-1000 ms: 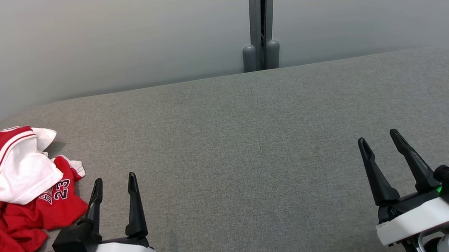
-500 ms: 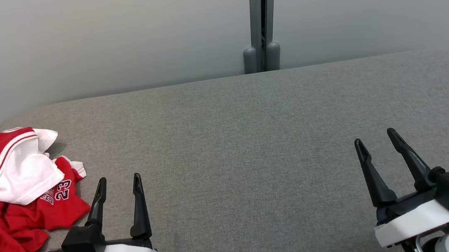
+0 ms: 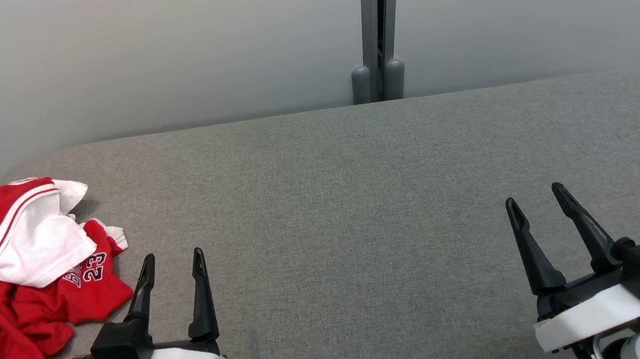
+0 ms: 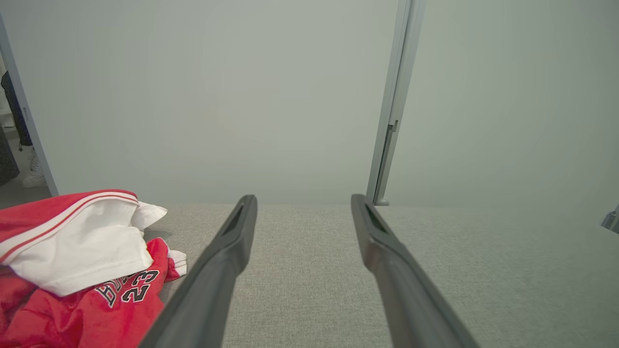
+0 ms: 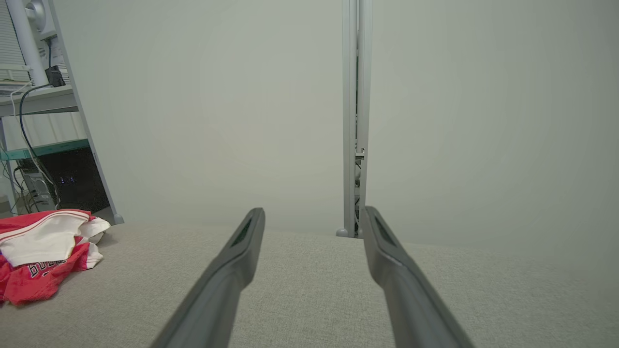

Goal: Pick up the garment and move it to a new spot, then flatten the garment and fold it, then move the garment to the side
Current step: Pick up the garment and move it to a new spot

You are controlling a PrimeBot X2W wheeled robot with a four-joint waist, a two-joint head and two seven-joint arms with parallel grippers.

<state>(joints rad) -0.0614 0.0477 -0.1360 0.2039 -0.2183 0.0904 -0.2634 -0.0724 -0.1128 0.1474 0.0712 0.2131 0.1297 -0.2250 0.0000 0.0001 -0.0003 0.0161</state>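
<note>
A crumpled red and white garment (image 3: 21,276) with the number 23 lies bunched at the left end of the grey table (image 3: 358,199). The left wrist view has the garment (image 4: 72,261) at lower left, and the right wrist view has the garment (image 5: 43,251) far off to the left. My left gripper (image 3: 174,259) hovers open just right of the garment, nothing between its fingers. My right gripper (image 3: 536,195) is open too, far away over the table's right part.
A pale wall with a grey vertical post (image 3: 376,31) runs behind the table. Beyond the table's left end stand a shelf with cables (image 5: 34,125) and a slanted metal leg (image 5: 92,145).
The head camera has shifted slightly, sliding the scene a little right. The left gripper has stayed in place; the right gripper has hardly moved. The garment lies as before.
</note>
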